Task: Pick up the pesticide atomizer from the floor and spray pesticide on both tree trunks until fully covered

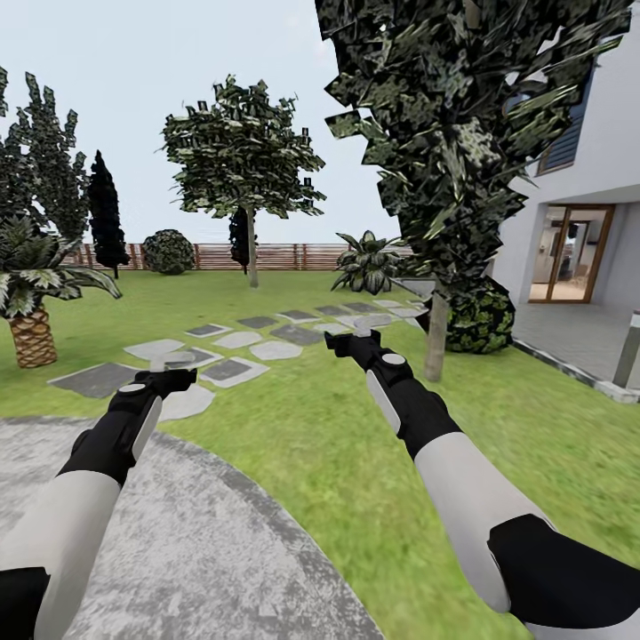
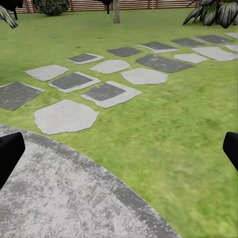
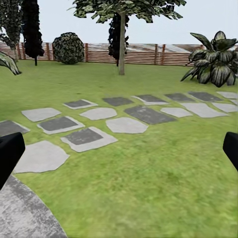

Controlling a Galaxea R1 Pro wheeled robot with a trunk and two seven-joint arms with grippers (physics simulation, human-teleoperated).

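- The robot stands at the edge of a round grey paved patch [image 1: 178, 533], facing out over the garden lawn [image 1: 338, 444]; both arms are held forward and nothing is in either gripper.
- Left gripper [image 1: 164, 378]: in the left wrist view its two dark fingertips [image 2: 10, 153] sit at opposite edges of the picture with only ground between them, so it stands wide and empty.
- Right gripper [image 1: 354, 340]: likewise spread wide and empty — its fingertips [image 3: 230, 148] frame bare grass.
- The near tree [image 1: 444, 133] rises just right of centre, its pale trunk [image 1: 436, 342] beside a round shrub [image 1: 480, 316]; the far tree [image 1: 242, 151] stands well back near the brown slatted fence [image 1: 267, 256], its trunk [image 3: 121, 57] plain in the right wrist view.
- A scatter of stepping stones [image 1: 258, 342] crosses the lawn between the paved patch and the far tree; a short palm [image 1: 31, 284] stands at the left.
- I cannot make out the pesticide atomizer anywhere on the grass or paving.
- Judged step: the search for the sprayer, before any pick-up; neither trunk can be sprayed yet.
- The next move calls for turning the head or base to sweep the floor until the atomizer is found, then driving within reach.
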